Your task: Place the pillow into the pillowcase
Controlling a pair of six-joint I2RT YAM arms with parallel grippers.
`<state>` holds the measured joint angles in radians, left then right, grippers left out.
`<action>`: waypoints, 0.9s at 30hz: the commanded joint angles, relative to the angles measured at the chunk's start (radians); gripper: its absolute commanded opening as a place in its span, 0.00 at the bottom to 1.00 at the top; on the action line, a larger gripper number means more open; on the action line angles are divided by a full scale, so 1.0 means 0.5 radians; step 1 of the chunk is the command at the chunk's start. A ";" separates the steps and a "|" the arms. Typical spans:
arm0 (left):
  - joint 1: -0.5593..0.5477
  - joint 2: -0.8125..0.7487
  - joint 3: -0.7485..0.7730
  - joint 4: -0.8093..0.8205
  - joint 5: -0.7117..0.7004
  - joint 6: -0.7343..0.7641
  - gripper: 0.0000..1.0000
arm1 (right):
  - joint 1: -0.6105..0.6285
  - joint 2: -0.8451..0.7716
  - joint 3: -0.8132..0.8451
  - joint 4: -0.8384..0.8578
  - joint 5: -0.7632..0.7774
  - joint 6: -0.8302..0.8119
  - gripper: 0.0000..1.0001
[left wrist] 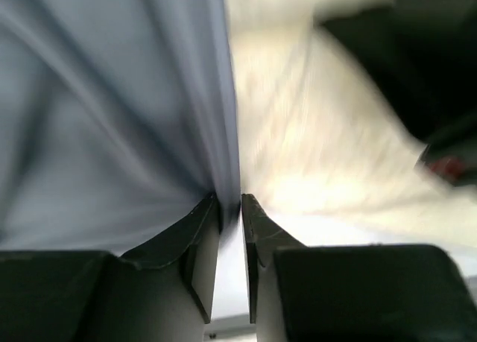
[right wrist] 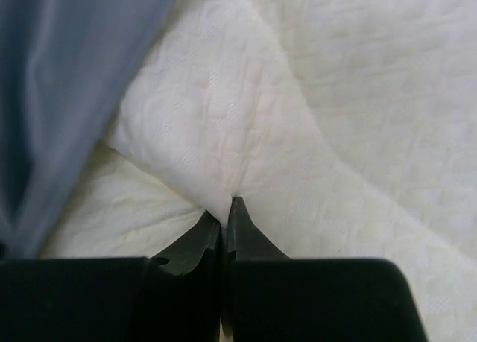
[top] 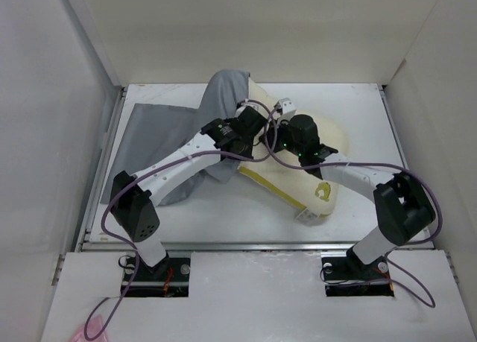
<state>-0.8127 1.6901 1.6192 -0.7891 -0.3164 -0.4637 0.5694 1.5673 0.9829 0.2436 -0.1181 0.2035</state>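
Note:
The cream quilted pillow (top: pixel 332 139) lies at an angle mid-table, its yellow edge band (top: pixel 270 182) facing the near side. The grey pillowcase (top: pixel 153 137) is spread flat at the left, and one part is lifted up over the pillow's far left end. My left gripper (top: pixel 262 130) is slightly open, with a grey pillowcase edge (left wrist: pixel 112 118) at its tips (left wrist: pixel 231 202), with the pillow (left wrist: pixel 313 133) right beside it. My right gripper (top: pixel 282 142) is shut on a pinched fold of the pillow (right wrist: pixel 358 96) at its tips (right wrist: pixel 226 208); the pillowcase (right wrist: pixel 59 74) hangs to its left.
White enclosure walls (top: pixel 45 133) stand on the left, back and right of the white table (top: pixel 223 208). Purple cables (top: pixel 112 208) loop from both arms. The two wrists are close together over the pillow's left end.

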 commanded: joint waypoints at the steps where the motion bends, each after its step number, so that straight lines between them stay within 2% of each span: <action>1: -0.102 -0.064 -0.127 -0.063 0.143 -0.140 0.16 | -0.086 -0.042 0.164 0.639 -0.080 0.148 0.00; 4: -0.083 0.031 -0.106 -0.063 0.056 -0.159 0.16 | -0.086 -0.042 0.059 0.639 -0.169 0.148 0.00; 6: -0.032 0.126 -0.078 -0.063 0.038 -0.180 0.03 | -0.086 -0.042 0.007 0.639 -0.254 0.148 0.00; 10: -0.010 0.203 0.062 0.056 0.102 -0.150 0.00 | -0.086 -0.012 -0.097 0.770 -0.304 0.167 0.00; 13: -0.092 0.182 0.136 0.194 0.341 -0.027 0.00 | -0.086 0.099 -0.097 0.991 -0.389 0.344 0.00; 15: -0.148 0.182 0.207 0.195 0.491 0.004 0.00 | -0.068 0.215 -0.042 1.258 -0.469 0.518 0.00; 19: -0.240 0.099 0.170 0.176 0.755 0.071 0.00 | -0.068 0.332 0.129 1.405 -0.360 0.712 0.00; 21: -0.240 0.050 0.064 0.197 0.923 0.129 0.00 | -0.068 0.353 0.154 1.531 -0.218 0.771 0.00; 23: -0.240 -0.045 -0.081 0.283 1.230 0.148 0.00 | -0.068 0.378 0.154 1.635 -0.175 0.939 0.00; 24: -0.240 -0.064 -0.212 0.356 1.289 0.127 0.00 | -0.068 0.378 0.121 1.700 -0.193 0.998 0.00; 25: -0.240 -0.064 -0.253 0.357 1.289 0.108 0.00 | -0.068 0.399 0.120 1.807 -0.233 1.035 0.00; 27: -0.240 -0.064 -0.281 0.293 1.234 0.081 0.00 | -0.068 0.400 0.084 1.808 -0.365 1.056 0.00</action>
<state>-0.8978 1.7004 1.5146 -0.6498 0.1200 -0.4175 0.5243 1.7897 0.9573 0.7982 -0.2741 0.6121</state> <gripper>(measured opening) 0.007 0.045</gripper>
